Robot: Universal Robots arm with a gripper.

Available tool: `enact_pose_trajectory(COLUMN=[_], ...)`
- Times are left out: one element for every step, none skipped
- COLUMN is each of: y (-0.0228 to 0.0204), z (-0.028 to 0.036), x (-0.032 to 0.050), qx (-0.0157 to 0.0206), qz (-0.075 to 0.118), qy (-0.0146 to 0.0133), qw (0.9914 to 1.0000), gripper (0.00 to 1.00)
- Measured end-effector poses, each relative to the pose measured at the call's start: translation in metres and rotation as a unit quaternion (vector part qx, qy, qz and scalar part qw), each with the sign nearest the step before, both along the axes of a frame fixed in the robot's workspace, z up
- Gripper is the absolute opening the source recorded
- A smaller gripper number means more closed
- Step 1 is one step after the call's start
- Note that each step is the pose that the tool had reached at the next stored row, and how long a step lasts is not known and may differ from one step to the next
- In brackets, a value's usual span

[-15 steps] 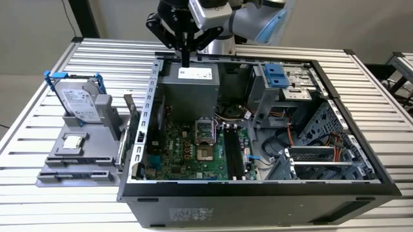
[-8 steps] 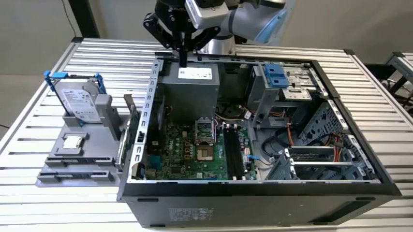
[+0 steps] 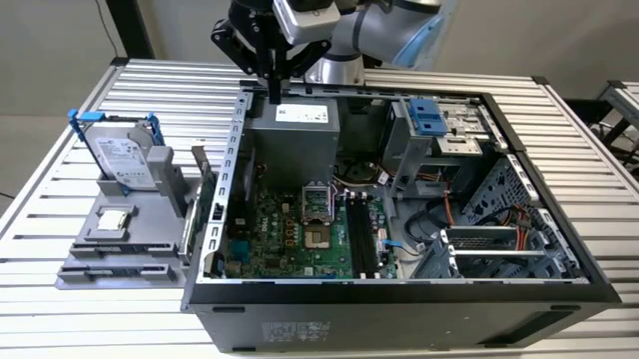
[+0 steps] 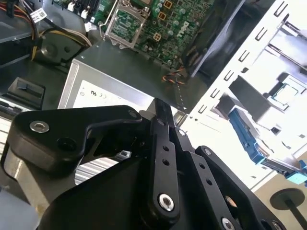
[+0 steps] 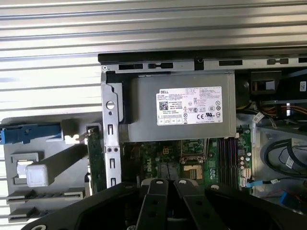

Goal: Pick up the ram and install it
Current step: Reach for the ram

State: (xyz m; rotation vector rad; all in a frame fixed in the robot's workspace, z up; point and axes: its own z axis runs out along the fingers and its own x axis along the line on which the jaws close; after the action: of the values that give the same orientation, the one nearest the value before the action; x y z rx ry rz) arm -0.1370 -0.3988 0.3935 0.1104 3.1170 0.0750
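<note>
— What sits at the exterior view's left edge of the table (image 3: 160, 82)?

— A grey holder (image 3: 120, 263). At its far end a silver hard drive (image 3: 120, 153) stands upright in a blue bracket (image 3: 88, 117). Nearer the table's front edge, a small square processor chip (image 3: 112, 219) lies flat on the same holder.

— And the ram?

— The ram (image 3: 206, 198) stands on its long edge at the side of the holder toward the table's front edge. It is a little apart from the outer wall of the computer case (image 3: 399, 314), outside it. The first wrist view shows it too, at the lower left. Nothing is touching it.

— Moving on into the case?

— It lies open in the middle of the table. The grey power supply (image 3: 295, 138) is at its far wall, and the green motherboard (image 3: 289, 232) comes nearer the front. Long black slots (image 3: 360, 235) run beside the processor socket.

— Where is the gripper?

— The gripper (image 3: 274, 97) hangs from the arm (image 3: 379, 30) over the case's far edge, right above the power supply and well apart from the ram. In the second wrist view its fingers (image 4: 162, 125) point down at the power supply's corner.

— What are the fingers doing?

— They look pressed together, with nothing between them.
</note>
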Motion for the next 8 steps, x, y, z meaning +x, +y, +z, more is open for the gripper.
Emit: enact_pose_trajectory(y=[0.0000,0.0000,0.0000,0.0000,0.0000,0.0000,0.0000,0.0000], z=[0.0000,0.0000,0.0000,0.0000,0.0000,0.0000,0.0000,0.0000], x=[-0.0011,-0.0023,-0.0034,-0.0047,-0.0058,-0.0070,-0.0080,-0.0091], qx=[0.0000,0.0000,0.0000,0.0000,0.0000,0.0000,0.0000,0.0000], qz=[0.000,0.000,0.000,0.000,0.000,0.000,0.000,0.000], qy=[0.0000,0.0000,0.0000,0.0000,-0.0001,-0.0001,-0.0001,-0.0001], qw=[1.00000,1.00000,1.00000,1.00000,1.00000,1.00000,1.00000,1.00000], gripper=[0.00,0.00,0.00,0.00,0.00,0.00,0.00,0.00])
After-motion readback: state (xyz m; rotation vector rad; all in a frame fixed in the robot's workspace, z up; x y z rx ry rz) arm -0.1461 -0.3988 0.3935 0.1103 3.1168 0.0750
